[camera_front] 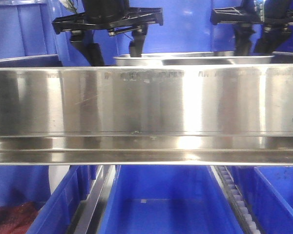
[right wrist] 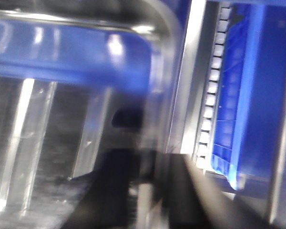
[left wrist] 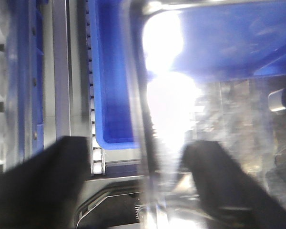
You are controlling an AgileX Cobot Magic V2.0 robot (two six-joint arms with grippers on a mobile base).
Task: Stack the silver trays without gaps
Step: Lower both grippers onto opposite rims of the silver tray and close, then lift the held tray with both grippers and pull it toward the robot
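Observation:
Only the rolled rim of a silver tray shows above the steel rail in the front view; how many lie there is hidden. My left gripper hangs at its left end. In the left wrist view the left gripper is open, its fingers wide apart on either side of the tray's rim. My right gripper is at the tray's right end. The blurred right wrist view shows the right gripper shut on the rim, beside the tray's shiny floor.
A long steel shelf rail crosses the front view and hides the tray's body. Blue bins stand below, split by roller tracks. A blue bin lies left of the tray, another right. Something red fills the lower left bin.

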